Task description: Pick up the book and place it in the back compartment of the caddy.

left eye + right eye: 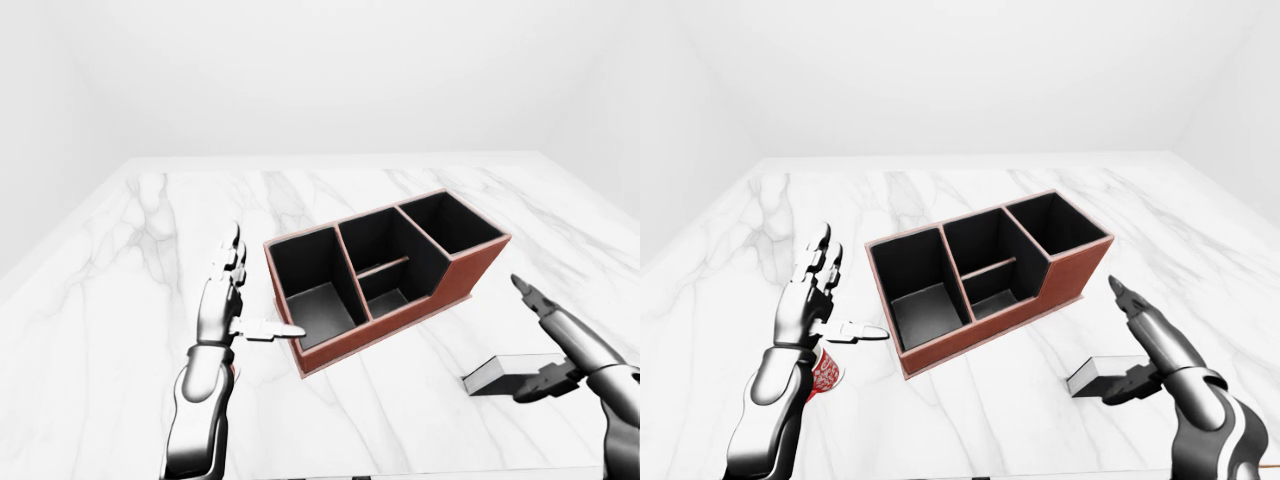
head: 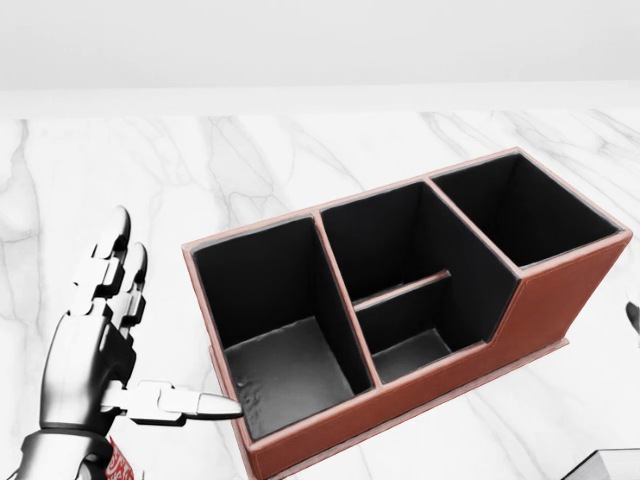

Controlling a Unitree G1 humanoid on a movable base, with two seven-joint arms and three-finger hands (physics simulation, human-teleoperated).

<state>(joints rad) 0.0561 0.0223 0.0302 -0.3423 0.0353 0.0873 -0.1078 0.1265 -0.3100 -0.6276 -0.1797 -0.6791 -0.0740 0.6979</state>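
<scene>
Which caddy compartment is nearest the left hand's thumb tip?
The large end compartment at the caddy's left in the head view; the left hand's thumb points at its outer wall.

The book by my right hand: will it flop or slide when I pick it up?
The book lies flat, slab-like, so probably stiff, not floppy. On smooth marble it may slide if nudged. The right hand is open beside it.

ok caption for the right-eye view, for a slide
Open right hand hovering over the flat book, empty caddy centre, left hand open beside it.

place: bare simulated room | evidence: marble tabletop (image 1: 120,290), blank white walls (image 1: 320,70)
</scene>
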